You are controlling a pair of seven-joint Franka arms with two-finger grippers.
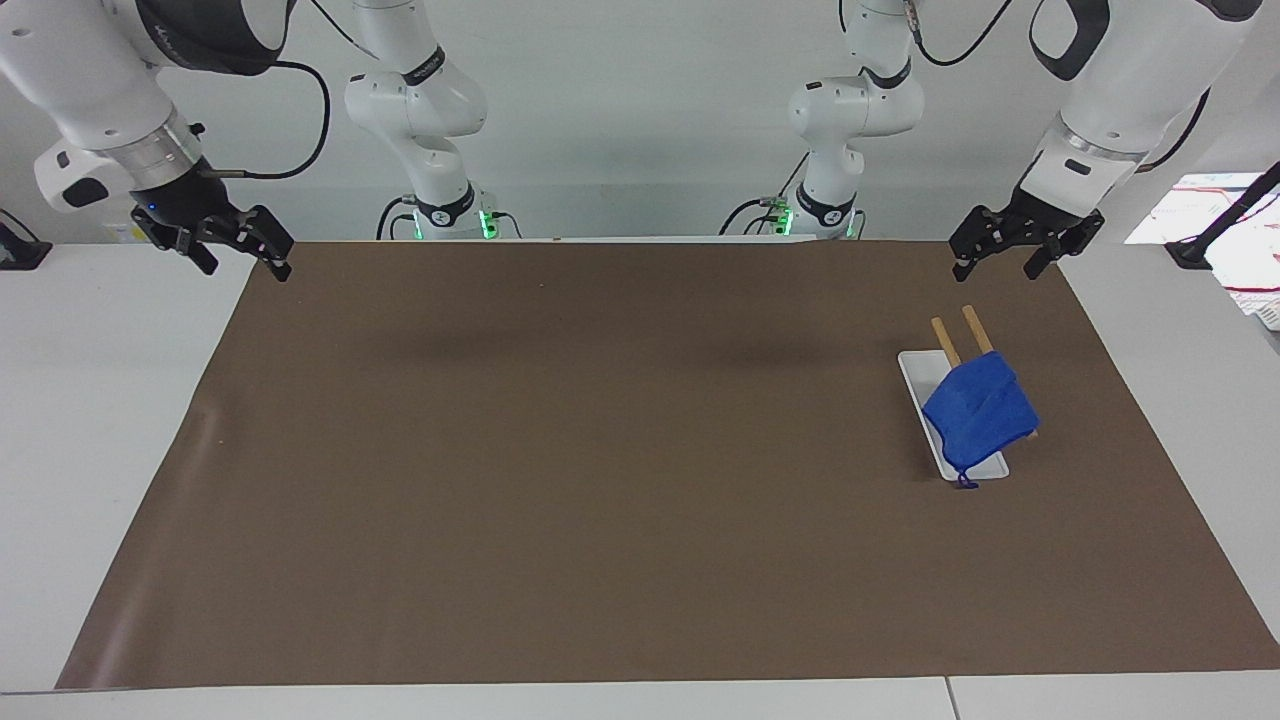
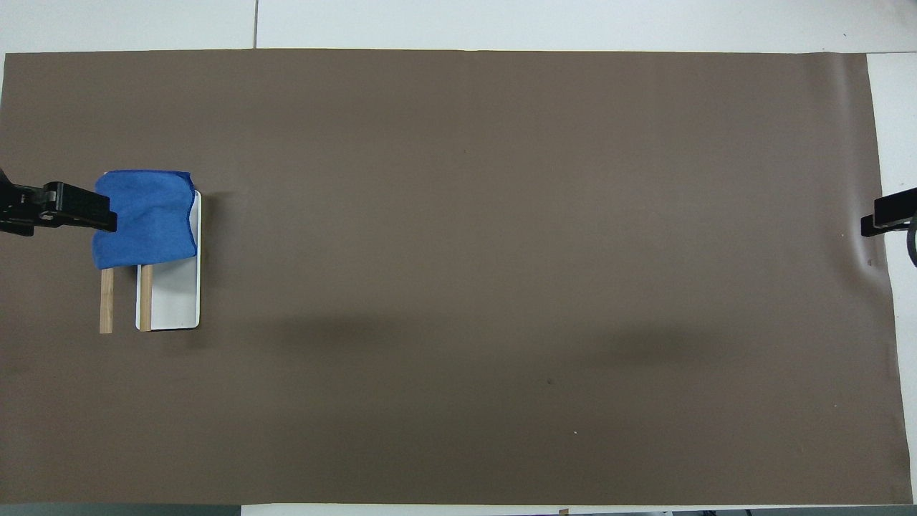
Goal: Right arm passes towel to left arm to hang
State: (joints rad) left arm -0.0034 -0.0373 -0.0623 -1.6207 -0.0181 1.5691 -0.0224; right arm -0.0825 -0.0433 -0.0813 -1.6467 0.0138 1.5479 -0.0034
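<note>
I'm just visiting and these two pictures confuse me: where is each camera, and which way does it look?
Facing view: high across the table, looking at both robots; arms show in part, left gripper and right gripper raised at the table's ends.
Overhead view: above the robots' end, looking steeply down; only the grippers' tips show at the edges.
Shared: the brown mat and the blue towel draped over the wooden rack, half a turn apart.

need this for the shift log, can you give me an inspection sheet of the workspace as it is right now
surface: brown mat over a white table, one ripple at the right arm's end.
job's things: blue towel draped over two wooden rails of a rack with a white base, at the left arm's end.
clutter: nothing seen.
grippers: left gripper open, empty, raised over the mat's corner by the rack; right gripper open, empty, waiting over the mat's edge.
cables: black cable looped at the right wrist.
surroundings: papers off the mat.
</note>
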